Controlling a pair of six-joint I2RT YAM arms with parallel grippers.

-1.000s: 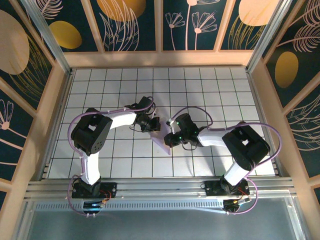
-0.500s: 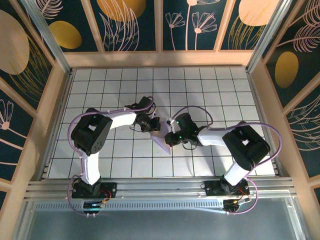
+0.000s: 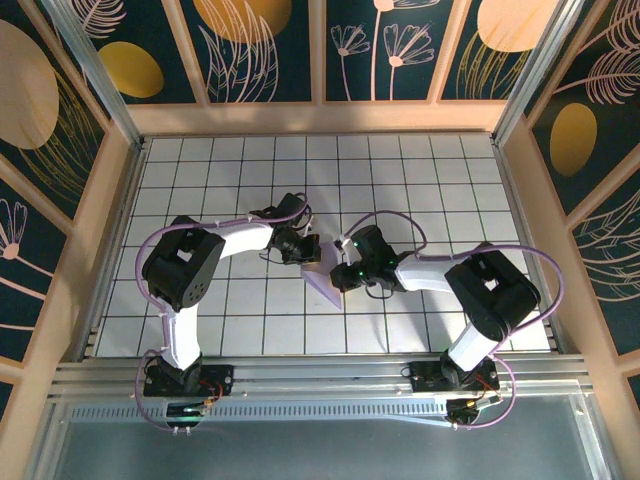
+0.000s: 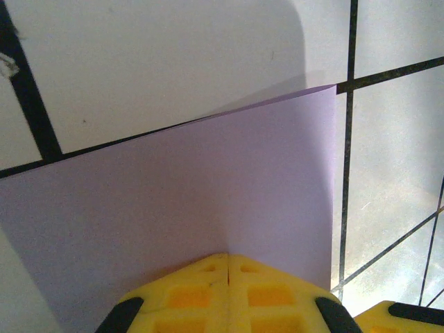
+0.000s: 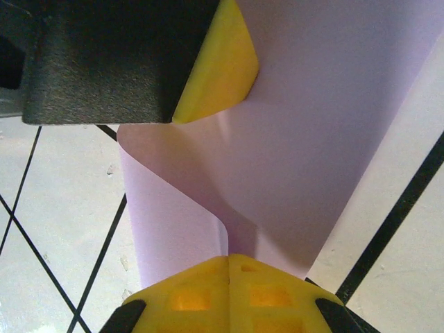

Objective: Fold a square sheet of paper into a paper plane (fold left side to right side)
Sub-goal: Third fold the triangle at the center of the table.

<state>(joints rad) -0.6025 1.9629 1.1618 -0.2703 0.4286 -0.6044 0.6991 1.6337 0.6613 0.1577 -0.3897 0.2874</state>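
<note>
The square sheet of paper is pale lavender and hangs curled between both grippers, just above the tiles at the table's middle. My left gripper is shut on its far edge; in the left wrist view the closed yellow fingertips pinch the sheet, whose corner points up and right. My right gripper is shut on the near edge, where the sheet bends in an S-curve. The left gripper's finger presses the paper at the upper left of the right wrist view. A paper plane is out of view.
White grid tiles cover the table, bounded by wooden walls at the back and sides. An aluminium rail runs along the near edge by the arm bases. Both arms bend inward, wrists close together.
The right wrist has crept very slightly right, away from the left gripper, keeping the sheet bent; both grips are unchanged.
</note>
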